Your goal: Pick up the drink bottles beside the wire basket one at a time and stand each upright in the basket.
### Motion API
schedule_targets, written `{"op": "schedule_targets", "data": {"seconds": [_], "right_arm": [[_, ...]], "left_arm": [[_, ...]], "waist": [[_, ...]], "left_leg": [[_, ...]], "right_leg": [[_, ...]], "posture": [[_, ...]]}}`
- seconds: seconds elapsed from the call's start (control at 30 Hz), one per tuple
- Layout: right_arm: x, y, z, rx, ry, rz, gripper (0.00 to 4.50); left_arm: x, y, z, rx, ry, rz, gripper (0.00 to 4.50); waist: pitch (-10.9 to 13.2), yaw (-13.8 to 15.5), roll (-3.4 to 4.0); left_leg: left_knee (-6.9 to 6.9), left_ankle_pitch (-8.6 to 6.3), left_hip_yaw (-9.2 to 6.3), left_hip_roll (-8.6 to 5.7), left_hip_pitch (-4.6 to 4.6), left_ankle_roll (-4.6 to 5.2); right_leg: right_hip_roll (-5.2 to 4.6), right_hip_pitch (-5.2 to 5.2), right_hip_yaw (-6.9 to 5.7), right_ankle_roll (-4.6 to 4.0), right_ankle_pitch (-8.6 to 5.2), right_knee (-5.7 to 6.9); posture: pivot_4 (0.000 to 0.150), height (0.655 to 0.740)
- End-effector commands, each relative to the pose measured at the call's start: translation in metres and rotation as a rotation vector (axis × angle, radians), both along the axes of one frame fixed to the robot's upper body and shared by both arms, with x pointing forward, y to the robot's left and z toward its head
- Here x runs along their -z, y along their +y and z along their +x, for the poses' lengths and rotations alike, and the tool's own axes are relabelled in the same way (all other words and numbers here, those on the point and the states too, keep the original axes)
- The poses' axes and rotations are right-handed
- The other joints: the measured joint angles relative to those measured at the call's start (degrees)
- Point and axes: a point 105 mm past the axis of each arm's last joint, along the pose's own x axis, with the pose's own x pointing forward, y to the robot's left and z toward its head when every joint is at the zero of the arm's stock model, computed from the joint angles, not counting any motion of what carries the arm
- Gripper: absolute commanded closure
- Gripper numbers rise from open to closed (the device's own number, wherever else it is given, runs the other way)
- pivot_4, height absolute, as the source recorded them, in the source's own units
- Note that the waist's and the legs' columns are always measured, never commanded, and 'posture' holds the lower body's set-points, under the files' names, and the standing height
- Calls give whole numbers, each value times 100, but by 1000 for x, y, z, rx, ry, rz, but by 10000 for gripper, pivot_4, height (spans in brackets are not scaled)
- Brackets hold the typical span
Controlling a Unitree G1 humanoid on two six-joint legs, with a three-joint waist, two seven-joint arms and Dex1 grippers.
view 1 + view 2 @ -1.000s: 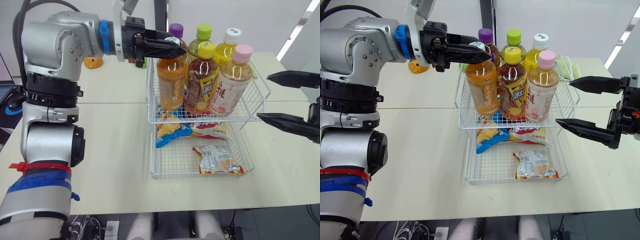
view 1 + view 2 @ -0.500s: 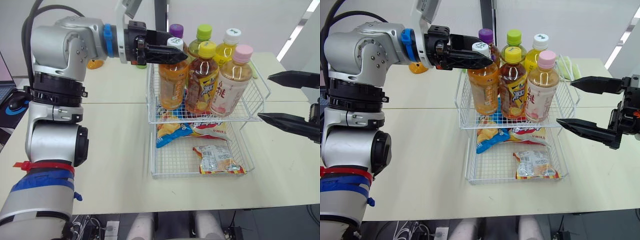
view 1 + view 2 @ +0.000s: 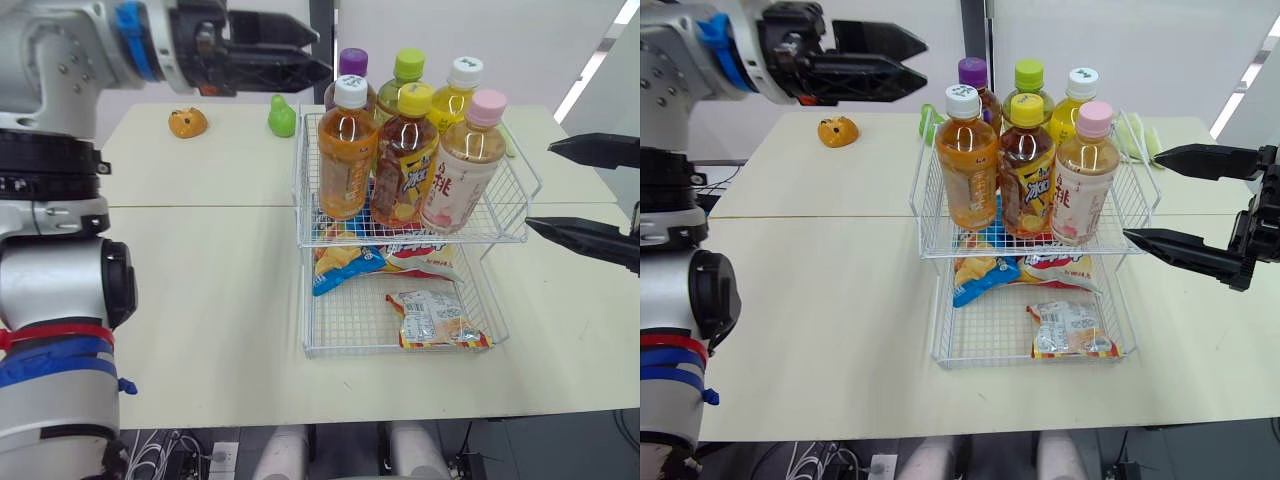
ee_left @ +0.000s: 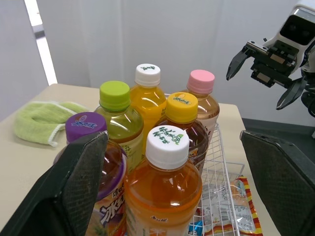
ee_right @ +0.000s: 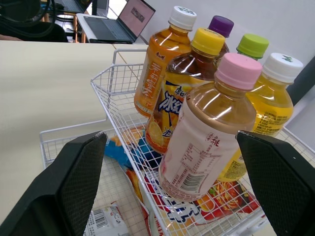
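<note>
Black left hand [image 3: 322,55], mine: spread open, empty, raised just left of the caps | risk: swung low, I'd clip the front orange bottle [image 3: 345,160] and topple its neighbours | wire basket [image 3: 410,240]: upper tier holds six drink bottles [image 3: 405,150] upright, touching; lower tier holds snack packets [image 3: 435,318] | right hand [image 3: 540,187]: open, empty, beside the basket.

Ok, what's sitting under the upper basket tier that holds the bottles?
The lower tier holds a blue-and-yellow snack bag, a red-and-white packet beside it, and a pale packet nearer the front. The first two run back under the upper tier, so their far ends are covered.
</note>
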Motion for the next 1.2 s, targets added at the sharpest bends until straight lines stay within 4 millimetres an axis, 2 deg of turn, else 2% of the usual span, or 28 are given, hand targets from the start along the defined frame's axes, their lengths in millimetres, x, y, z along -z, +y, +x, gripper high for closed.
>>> {"op": "schedule_targets", "data": {"seconds": [0.03, 0.1, 0.2, 0.33, 0.53, 0.6, 0.67, 0.77, 0.87, 0.93, 1.03, 1.2], "right_arm": [[-18, -5, -4, 8, -79, -28, 0], [-21, -8, -3, 17, -88, -33, 0], [-26, -16, 2, 51, -117, -18, 0], [-32, -38, 13, 137, -152, 53, 0], [-32, -77, 27, 294, -214, 86, 0], [-32, -86, 31, 335, -238, 95, 0], [-28, -100, 38, 412, -273, 111, 0], [-14, -120, 50, 533, -326, 113, 0], [10, -138, 63, 653, -358, 103, 0], [28, -147, 69, 710, -364, 84, 0], [66, -160, 75, 775, -364, -13, 0], [107, -175, 78, 858, -313, 48, 0]], "left_arm": [[-29, 27, -13, -90, -129, -29, 307], [-31, 43, -10, -176, -158, -25, 307], [-32, 78, 4, -391, -222, -39, 307], [-17, 128, 18, -634, -259, -75, 307], [38, 172, 30, -857, -209, -39, 307], [51, 180, 31, -909, -201, -41, 307], [74, 189, 33, -982, -188, -28, 307], [117, 202, 35, -1092, -161, 7, 307], [154, 210, 35, -1186, -148, 16, 307], [172, 213, 34, -1231, -130, -4, 307], [200, 222, 34, -1332, -102, -42, 307], [231, 224, 26, -1371, -91, -29, 307]], "waist": [[0, -15, 1], [-1, -22, 2], [-1, -12, 2], [-2, -7, 4], [-2, 0, 3], [-2, 4, 3], [-3, 7, 4], [-8, 11, 5], [-8, 13, 6], [-8, 17, 6], [-9, 38, 5], [-12, 24, 9]], "left_leg": [[-2, 0, 1, 1, 2, 0], [-4, 0, 4, 2, 4, 0], [-2, 0, 3, 3, 5, 0], [-1, 0, 3, 3, 7, 0], [0, 0, 6, 0, 4, 0], [0, 0, 6, 1, 3, 0], [-1, 0, 4, 1, 4, -1], [-1, 0, 7, 1, 8, -1], [-3, 0, 9, 2, 12, -1], [-2, 1, 8, 2, 10, -1], [-2, 1, 8, 1, 10, -2], [-4, 0, 15, 1, 16, -2]], "right_leg": [[0, 0, 1, 0, 0, 0], [0, -2, 3, 0, 0, 0], [1, -1, 3, 0, 0, 1], [0, 1, 4, 0, 0, 3], [-4, -3, 7, -1, 1, 6], [-4, -4, 7, -2, 1, 7], [-4, -4, 6, -2, 2, 4], [-6, -2, 10, -3, 2, 6], [-6, -2, 13, -5, 3, 6], [-6, -4, 12, -8, 5, 8], [-7, -4, 11, -8, 6, 7], [-7, -2, 15, -9, 7, 7]], "posture": [[1500, 7400], [1500, 7400], [1500, 7400], [1500, 7400], [1500, 7400], [1500, 7400], [1500, 7400], [1500, 7400], [1500, 7400], [1500, 7400], [1500, 7400], [1500, 7400]]}}
